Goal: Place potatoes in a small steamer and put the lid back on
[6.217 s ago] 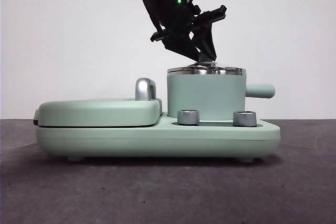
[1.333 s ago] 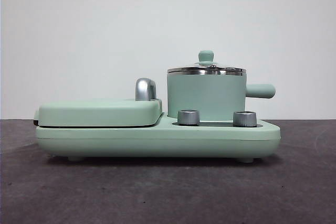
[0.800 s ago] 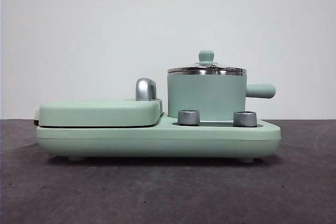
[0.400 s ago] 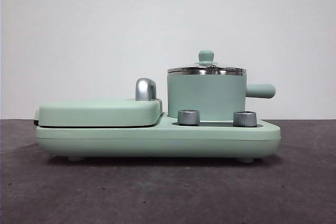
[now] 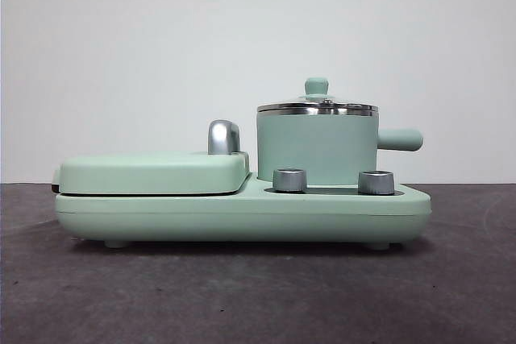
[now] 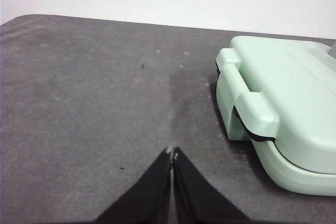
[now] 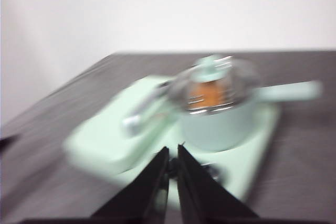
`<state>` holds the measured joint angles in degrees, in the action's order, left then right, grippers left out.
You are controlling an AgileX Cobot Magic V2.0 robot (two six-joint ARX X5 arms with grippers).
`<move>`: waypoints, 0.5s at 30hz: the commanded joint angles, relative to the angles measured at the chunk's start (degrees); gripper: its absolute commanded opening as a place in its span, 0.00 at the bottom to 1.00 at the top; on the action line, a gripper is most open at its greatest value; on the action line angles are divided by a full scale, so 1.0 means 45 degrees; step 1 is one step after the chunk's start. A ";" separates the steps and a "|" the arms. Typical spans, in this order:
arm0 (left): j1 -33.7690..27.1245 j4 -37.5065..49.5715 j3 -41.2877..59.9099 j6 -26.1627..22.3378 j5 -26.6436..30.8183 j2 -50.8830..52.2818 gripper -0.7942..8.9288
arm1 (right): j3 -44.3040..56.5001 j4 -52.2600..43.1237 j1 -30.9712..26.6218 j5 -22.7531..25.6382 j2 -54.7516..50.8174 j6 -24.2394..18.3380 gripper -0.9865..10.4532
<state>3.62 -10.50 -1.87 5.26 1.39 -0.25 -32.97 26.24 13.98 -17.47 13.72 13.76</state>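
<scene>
The mint-green steamer (image 5: 316, 149) stands on the right half of the appliance base, side handle pointing right. The glass lid (image 5: 317, 105) with its green knob sits on the steamer's rim. In the blurred right wrist view the steamer (image 7: 220, 121) shows with the lid (image 7: 212, 85) on it, and the tan potato (image 7: 208, 94) shows through the glass. My right gripper (image 7: 172, 157) is shut and empty, some way back from the steamer. My left gripper (image 6: 172, 155) is shut and empty above bare table, beside the end of the grill plate (image 6: 286, 103).
The flat hinged grill plate (image 5: 153, 173) with a chrome handle (image 5: 223, 136) fills the left half of the base (image 5: 242, 217). Two steel dials (image 5: 289, 180) sit in front of the steamer. The table (image 5: 242, 296) is dark grey; a white wall stands behind.
Over six seconds ago a black gripper was on the lid's knob; it has gone out of the front view. In the last 1.6 seconds nothing moved in the front view.
</scene>
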 commanded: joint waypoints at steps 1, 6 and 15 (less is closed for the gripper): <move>0.0010 -0.0049 0.0253 -0.0155 0.0049 0.0015 0.09 | 0.1749 -0.1462 -0.1302 0.0869 -0.0942 -0.0665 0.11; 0.0010 -0.0049 0.0253 -0.0155 0.0053 0.0015 0.09 | 0.4396 -0.1923 -0.2798 0.3400 -0.2438 -0.1302 0.11; 0.0010 -0.0053 0.0253 -0.0155 0.0049 0.0015 0.09 | 0.6795 -0.2535 -0.2968 0.4245 -0.3002 -0.1379 0.11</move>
<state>3.62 -10.50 -1.87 5.23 1.37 -0.27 -3.03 15.49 0.67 1.85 0.43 8.32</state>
